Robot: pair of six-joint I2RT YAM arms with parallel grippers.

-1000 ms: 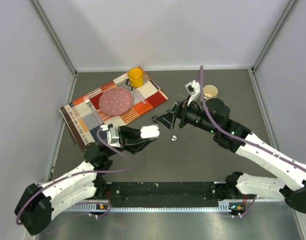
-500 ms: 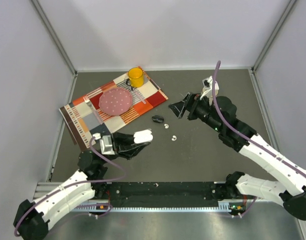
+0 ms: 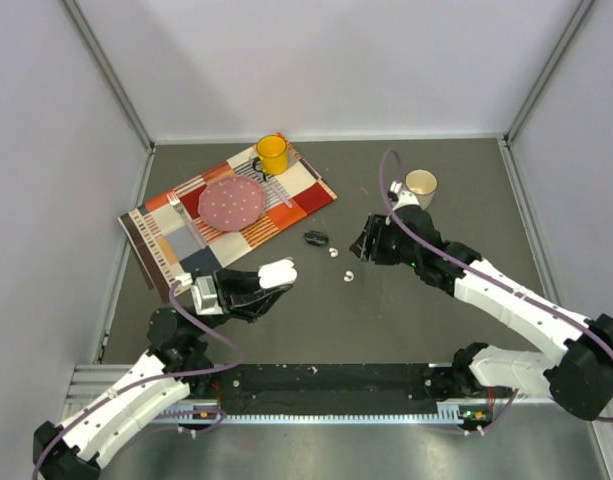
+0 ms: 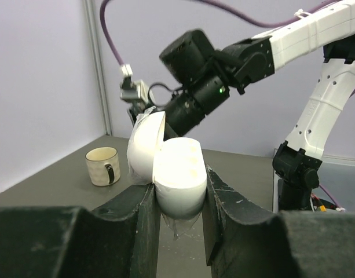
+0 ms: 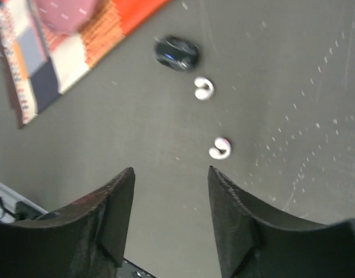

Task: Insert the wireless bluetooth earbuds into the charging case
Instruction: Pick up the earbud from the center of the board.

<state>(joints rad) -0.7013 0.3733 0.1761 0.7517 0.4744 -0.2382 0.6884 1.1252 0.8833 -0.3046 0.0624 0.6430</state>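
Right gripper (image 3: 364, 241) dropped closer to the white earbuds (image 5: 220, 148). Jaws spread, empty; both buds lie on the table (image 5: 293, 63) just ahead of its fingertips. Left gripper (image 4: 178, 194) clamps the open-lidded charging case (image 4: 178, 171).

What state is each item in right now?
White case: lid open, clamped in left end effector.
Left end effector: shut on white case.
Right end effector: open, empty, above the table.
White buds: loose on the table, apart.
Black case: on the table, looks shut.
Yellow mug: upright on the mat.
Beige mug: upright.
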